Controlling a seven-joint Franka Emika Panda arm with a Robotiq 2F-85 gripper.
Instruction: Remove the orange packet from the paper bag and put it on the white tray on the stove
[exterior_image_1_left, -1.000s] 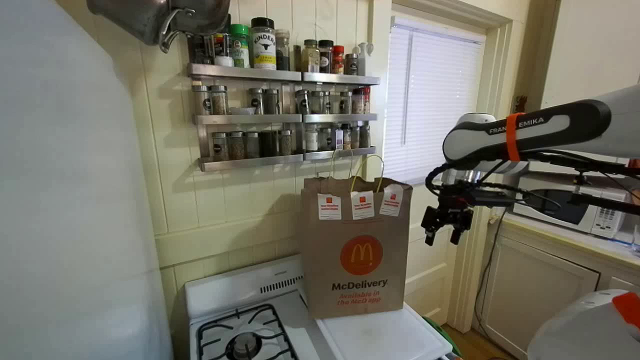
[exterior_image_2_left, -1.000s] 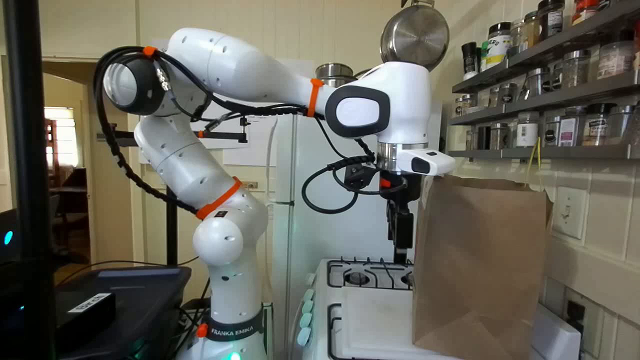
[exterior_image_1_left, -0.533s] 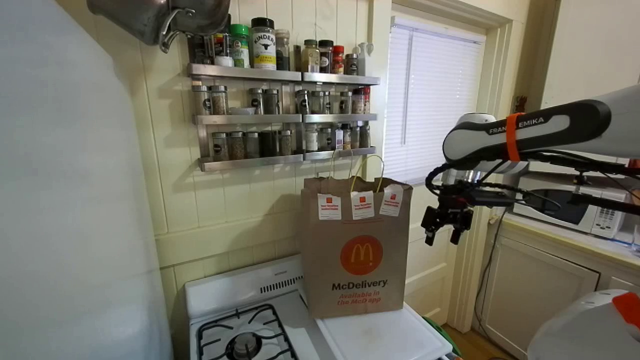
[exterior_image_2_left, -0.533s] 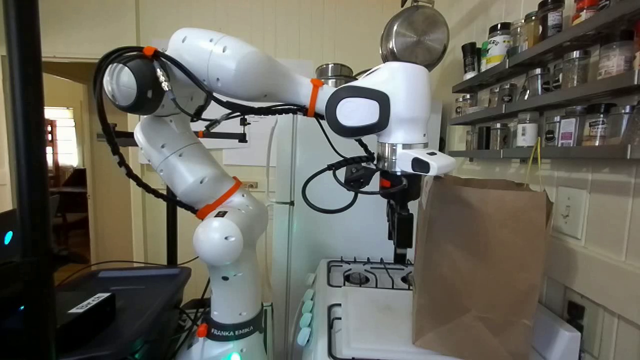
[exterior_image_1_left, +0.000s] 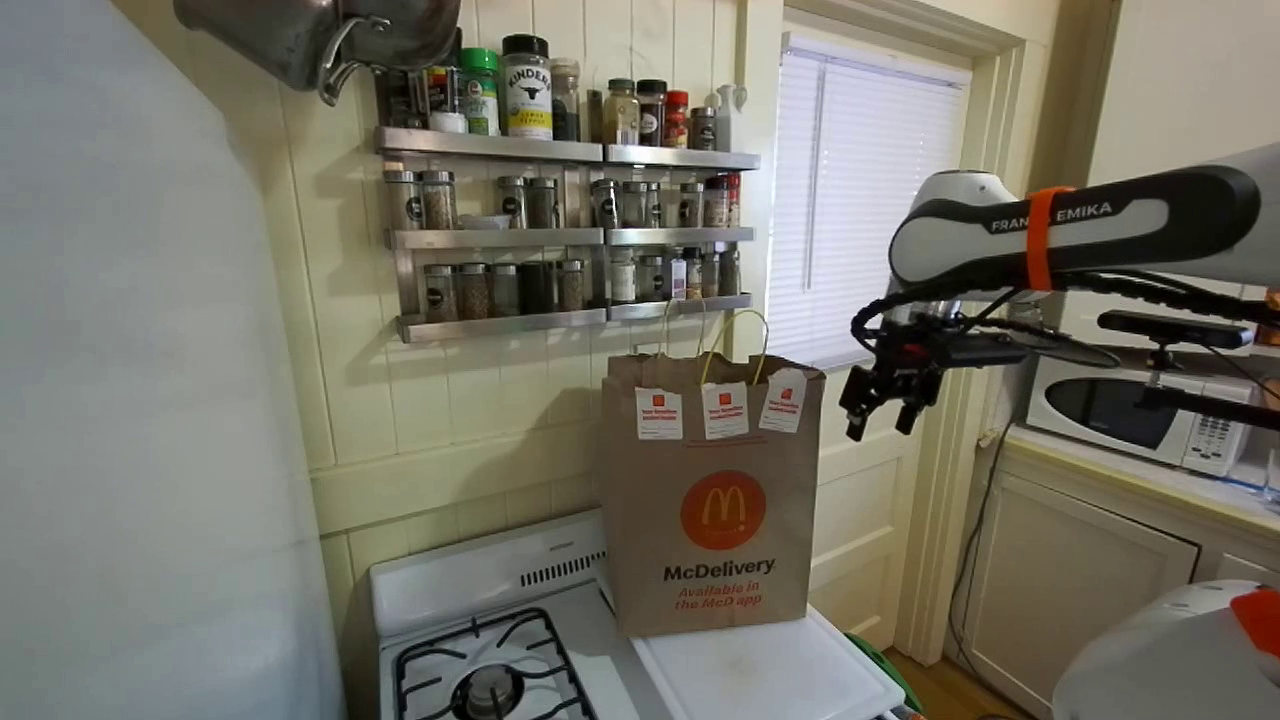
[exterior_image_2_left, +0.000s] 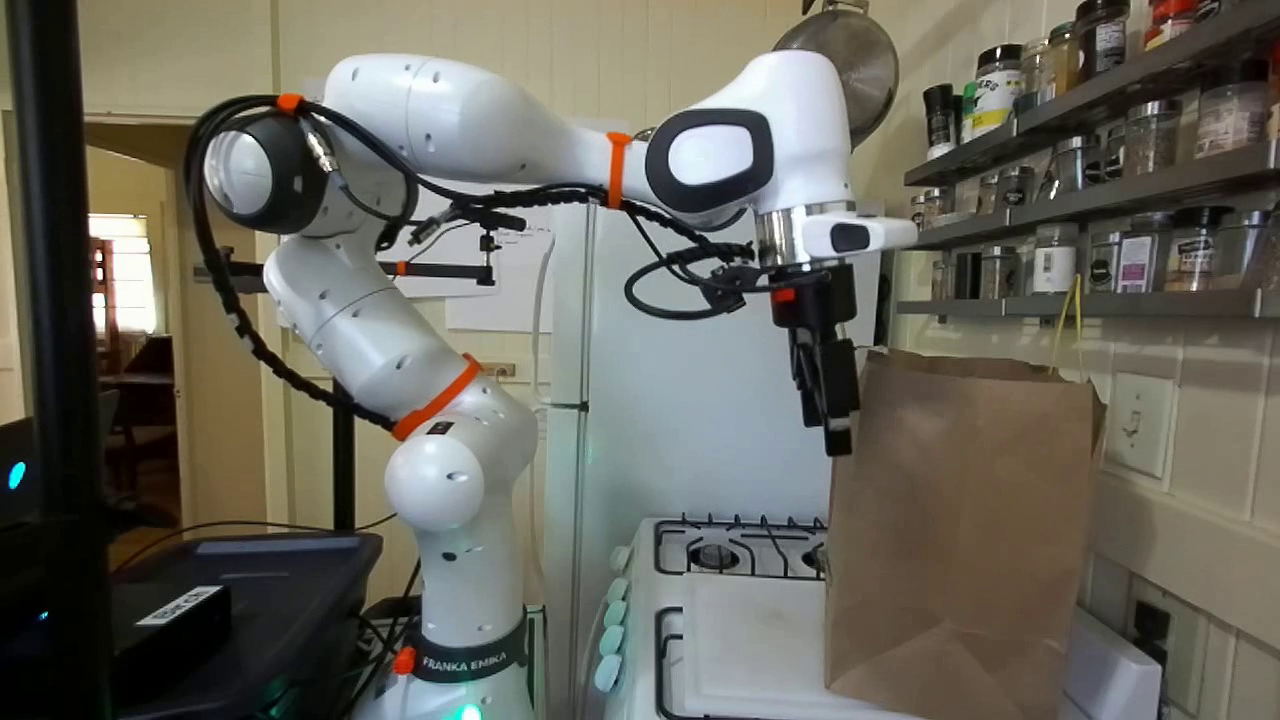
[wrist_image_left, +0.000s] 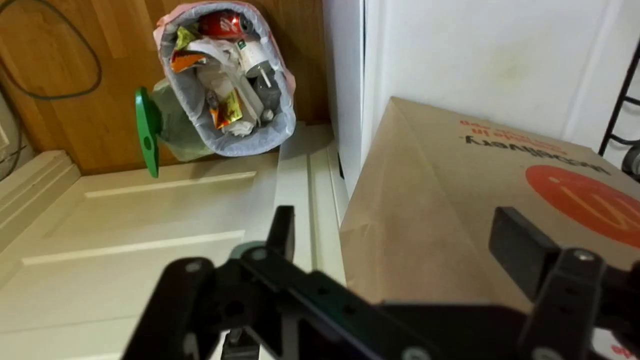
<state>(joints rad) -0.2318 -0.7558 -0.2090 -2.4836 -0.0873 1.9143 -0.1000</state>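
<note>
A tall brown paper bag (exterior_image_1_left: 700, 460) stands upright at the back of the white tray (exterior_image_1_left: 770, 670) on the stove; both also show in the other views, the bag (exterior_image_2_left: 965, 530) (wrist_image_left: 415, 220) and the tray (exterior_image_2_left: 755, 640) (wrist_image_left: 480, 55). The bag's yellow handle (exterior_image_1_left: 740, 315) stands up from its open top. The orange packet is not in view; the bag's inside is hidden. My gripper (exterior_image_1_left: 882, 425) is open and empty, tilted, beside the bag's side below rim height. In the wrist view my open fingers (wrist_image_left: 395, 225) have the bag's side wall beyond them.
Spice shelves (exterior_image_1_left: 500, 238) hang on the wall above the bag. A pan (exterior_image_2_left: 860, 80) hangs high behind the arm. Burner grates (exterior_image_1_left: 490, 670) lie beside the tray. A lined trash bin (wrist_image_left: 250, 145) with litter stands on the floor by the stove. A refrigerator (exterior_image_2_left: 700, 430) stands beyond.
The arm stays still between the two earlier moments. Now my gripper is higher and tilted, its fingertips swung towards the bag. The bag and tray have not moved.
</note>
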